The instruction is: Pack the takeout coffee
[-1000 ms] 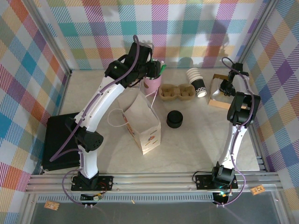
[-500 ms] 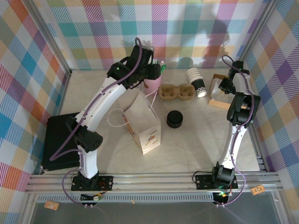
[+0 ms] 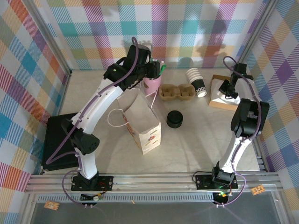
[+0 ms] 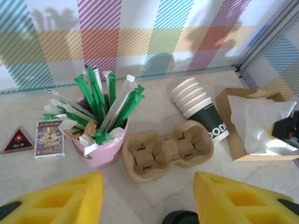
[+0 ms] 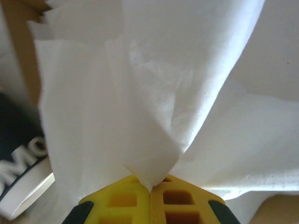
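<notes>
- Left wrist view: left tool (image 4: 148, 181) is spread wide with nothing between the fingers. It hangs over the bench (image 4: 140, 200), on the near side of the carrier.
- Containers here:
  - The pink cup (image 4: 105, 151) is crammed with green- and white-wrapped straws (image 4: 100, 100) leaning every way.
  - The carrier (image 4: 166, 154) has both wells bare.
  - The cup stack (image 4: 198, 109) lies on its side, lidless.
  - The napkin box (image 4: 230, 126) holds loose white sheets.
- Right wrist view: right tool (image 5: 150, 186) is pressed together, pinching a napkin (image 5: 140, 102) by one gathered corner. The sheet fans out from the tips, with more sheets behind it.
- Top view: the bag (image 3: 142, 123) stands upright mid-bench, mouth open, its inside hidden at this angle.
  - The lid stack (image 3: 175, 119) sits just right of it, apart.
  - Right tool is over the napkin box at far right. The left arm reaches to the back, above the pink cup.
- Coffee: I cannot tell where it is. If it is in the bag, the walls hide it.
- Risk 1: the pinch is on a corner only, so a lift could drag neighbouring sheets out of the box, or the napkin could tear or slip free.
- Risk 2: the bag looks light and stands unsupported. A napkin dropped off-centre or a passing arm could tip it, and fold its mouth shut.
- Risk 3: the left arm is close over the straws. A low sweep could knock the pink cup and scatter them onto the carrier.
- Risk 4: the cup stack lies on its side beside the box, so a nudge from the right arm could set it rolling.
</notes>
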You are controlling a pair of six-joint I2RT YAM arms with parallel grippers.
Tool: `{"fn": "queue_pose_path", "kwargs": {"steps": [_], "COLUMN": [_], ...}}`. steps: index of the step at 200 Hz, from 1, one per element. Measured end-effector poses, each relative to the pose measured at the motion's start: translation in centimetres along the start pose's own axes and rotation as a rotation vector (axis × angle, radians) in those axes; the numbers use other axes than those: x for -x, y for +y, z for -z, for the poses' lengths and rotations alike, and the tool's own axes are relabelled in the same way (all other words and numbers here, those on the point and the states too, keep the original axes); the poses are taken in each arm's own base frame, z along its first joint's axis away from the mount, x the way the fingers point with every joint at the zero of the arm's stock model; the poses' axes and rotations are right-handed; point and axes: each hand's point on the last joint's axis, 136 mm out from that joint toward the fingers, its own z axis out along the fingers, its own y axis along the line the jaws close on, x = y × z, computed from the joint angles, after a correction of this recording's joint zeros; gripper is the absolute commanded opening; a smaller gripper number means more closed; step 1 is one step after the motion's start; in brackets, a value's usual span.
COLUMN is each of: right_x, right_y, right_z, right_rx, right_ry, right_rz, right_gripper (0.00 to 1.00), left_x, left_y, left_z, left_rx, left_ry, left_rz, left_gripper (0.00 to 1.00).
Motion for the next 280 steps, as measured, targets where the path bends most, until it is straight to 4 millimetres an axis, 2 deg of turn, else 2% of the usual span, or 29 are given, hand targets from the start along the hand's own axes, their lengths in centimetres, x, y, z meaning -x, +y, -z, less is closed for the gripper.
{"fn": "queue_pose_path", "kwargs": {"steps": [18, 34, 76, 122, 171, 218, 257, 280], "right_x": [-1.1, -1.8, -2.3, -0.6, 1.6, 1.8, 1.3, 0.6], "right_y": [0.9, 1.7, 3.7, 5.2, 6.2, 7.5, 9.5, 11.4], "right_z": [2.0, 3.2, 6.1, 9.8, 12.7, 14.5, 18.3, 20.6], "right_rx": [0.027, 0.044, 0.057, 0.065, 0.098, 0.172, 0.311, 0.421], "right_ry": [-0.05, -0.089, -0.201, -0.334, -0.438, -0.467, -0.495, -0.502], "right_rz": [0.007, 0.017, 0.067, 0.114, 0.139, 0.17, 0.218, 0.262], "right_gripper": [0.0, 0.0, 0.0, 0.0, 0.0, 0.0, 0.0, 0.0], "left_x": [0.5, 0.1, -0.6, -2.6, -1.5, -1.5, -2.3, -2.2], "left_y": [0.0, 0.4, 0.5, 1.5, 2.2, 2.3, 2.6, 2.6], "left_z": [0.3, 0.4, 0.9, 3.1, 6.2, 6.3, 5.7, 5.7], "left_rx": [-0.006, -0.002, -0.009, -0.004, 0.004, 0.009, 0.018, 0.018], "left_ry": [-0.027, -0.023, -0.004, 0.034, -0.021, -0.026, -0.008, -0.009], "left_rz": [0.006, 0.008, 0.024, 0.045, 0.063, 0.063, 0.06, 0.06], "left_gripper": [0.54, 0.54, 0.52, 0.53, 0.53, 0.53, 0.53, 0.53]}}
